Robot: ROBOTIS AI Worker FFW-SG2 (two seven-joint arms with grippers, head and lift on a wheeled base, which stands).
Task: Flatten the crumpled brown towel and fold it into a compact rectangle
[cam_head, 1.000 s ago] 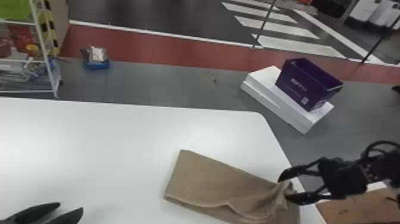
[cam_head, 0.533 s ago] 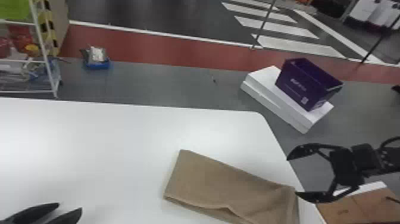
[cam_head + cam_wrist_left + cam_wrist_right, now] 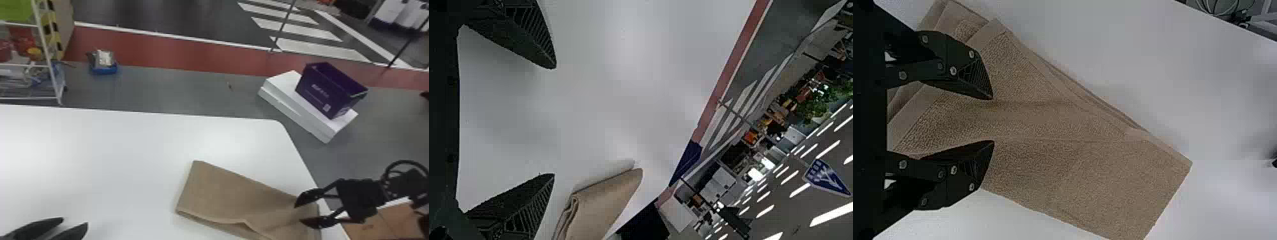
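Observation:
In the head view, the brown towel [image 3: 229, 198] lies folded as a long strip near the table's right edge, its near side loosely rippled. My right gripper [image 3: 298, 213] is over the towel's right end, fingers apart. From the right wrist view, the towel [image 3: 1093, 165] spreads beneath the open right gripper [image 3: 994, 120], with a shallow raised crease running out from between the fingers. My left gripper [image 3: 76, 221] stays at the lower left of the head view, away from the towel. The left wrist view has the left gripper [image 3: 555, 121] open over bare tabletop, the towel's end [image 3: 601, 205] beyond it.
The white table [image 3: 111, 159] has its rounded far corner beyond the towel. Off its right side are a purple box [image 3: 328, 89] on white boxes [image 3: 287, 95] and a brown carton [image 3: 380, 223]. A wire rack [image 3: 48, 63] stands at the far left.
The right gripper drew off the towel's right end and opened wide, then came back over it with its fingers closer together. The bunched end lies flatter. My left gripper has kept still.

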